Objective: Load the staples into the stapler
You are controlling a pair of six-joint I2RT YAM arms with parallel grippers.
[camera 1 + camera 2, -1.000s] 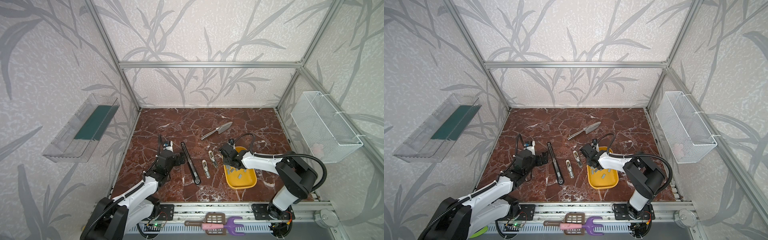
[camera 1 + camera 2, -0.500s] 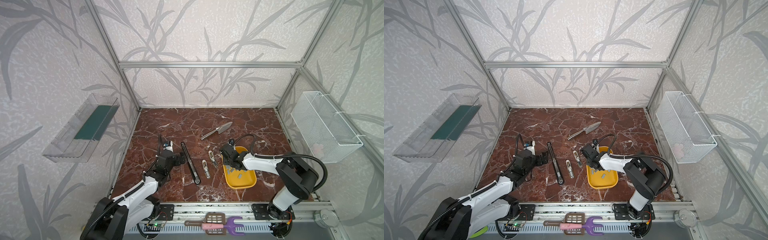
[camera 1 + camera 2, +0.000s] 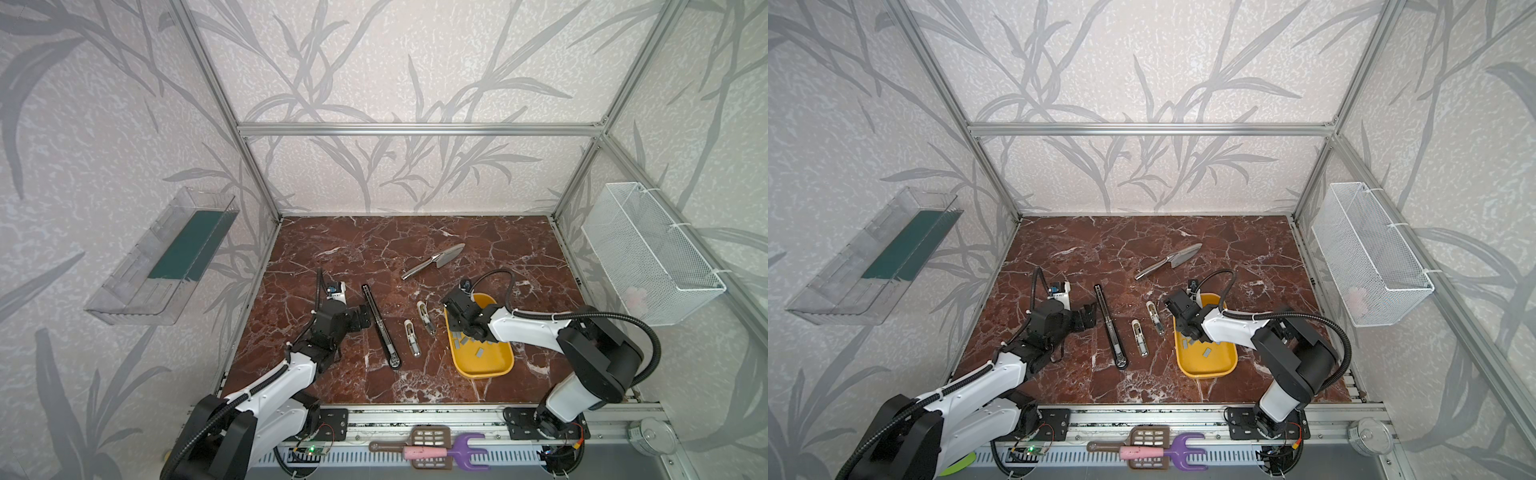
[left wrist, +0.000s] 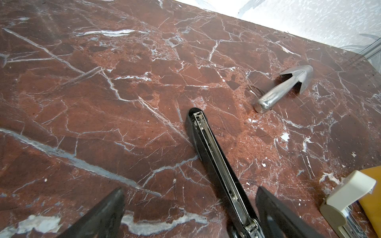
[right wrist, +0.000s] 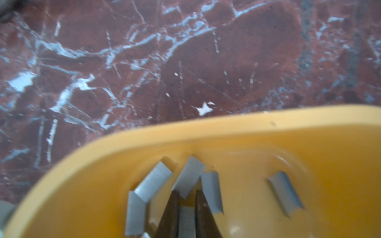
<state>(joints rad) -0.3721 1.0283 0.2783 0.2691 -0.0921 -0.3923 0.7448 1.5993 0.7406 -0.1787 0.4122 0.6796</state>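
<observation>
The right claw (image 5: 187,192) is down inside the shallow yellow plastic tray (image 3: 486,368). The tray sits on the red-brown marbled counter (image 3: 374,241), right of centre and nearer the front edge. The small flat grey metal staples (image 5: 153,182) lie on the tray floor, bunched mostly along the side facing the counter's left edge, right under that claw. In both top views one strip lies on its own nearer the tray's middle. In the right wrist view the two dark fingers (image 5: 170,216) are pressed in close with a grey strip of staples squeezed between them, so that's a pinch on the strip. More strips lie just beside the fingertips, some touching each other.

Over to the left claw (image 4: 189,189): its fingers are spread wide, low over the counter left of centre. The long black stapler (image 3: 380,328) is opened out flat with its metal channel facing up. It lies between the left edge and the centre, running front to back. In the left wrist view it passes between the spread fingers, close beside one of them. Whether it touches that finger, I cannot tell.

Between the black stapler and the tray lie two small cream-and-chrome staplers (image 3: 410,337), side by side and not touching. Toward the back edge a shiny silver metal trowel (image 3: 436,259) lies flat, well apart from the rest.
</observation>
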